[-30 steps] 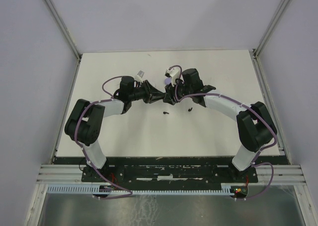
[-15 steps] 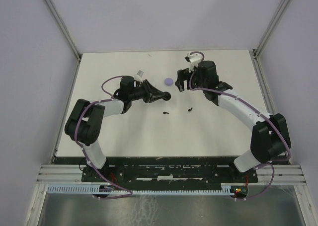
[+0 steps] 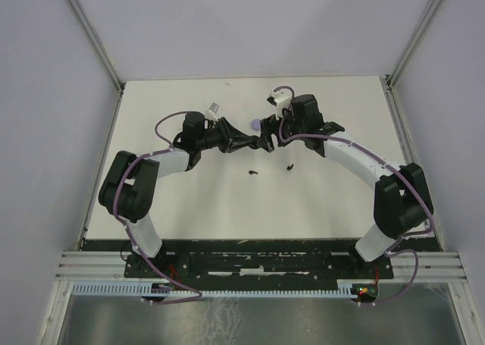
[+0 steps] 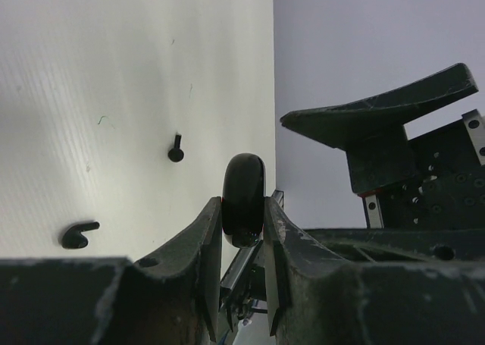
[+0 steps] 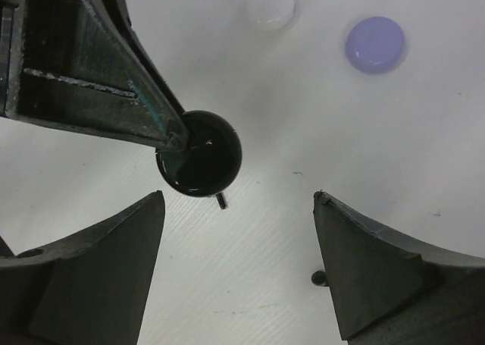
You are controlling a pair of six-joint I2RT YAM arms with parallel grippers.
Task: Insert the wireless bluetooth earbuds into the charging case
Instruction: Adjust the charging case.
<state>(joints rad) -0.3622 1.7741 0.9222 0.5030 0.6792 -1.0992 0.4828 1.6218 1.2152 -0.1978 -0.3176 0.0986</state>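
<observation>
the right arm (image 3: 356, 159) has swung back in from the upper right of the top view, and its right gripper (image 5: 239, 201) now hangs over the glossy black round charging case (image 5: 201, 163) with fingers spread wide, touching nothing. the left gripper (image 4: 242, 208) is pinching that case edge-on at its tips, near the centre of the top view and held well above the white desk (image 3: 189, 208). the case looks shut in both wrist views, with nothing in it as far as i can tell. one small black stemmed earbud (image 4: 176, 149) and a second black earbud (image 4: 78, 235) lie loose on the desk, apart from the case, so i judge the task barely begun: opening and both insertions remain. a pale lilac round puck (image 5: 375, 44) and a white round puck (image 5: 270, 4) rest at the top of the right wrist view. the desk is matt and finely ribbed, boxed in by plain pale grey walls (image 3: 250, 26)
</observation>
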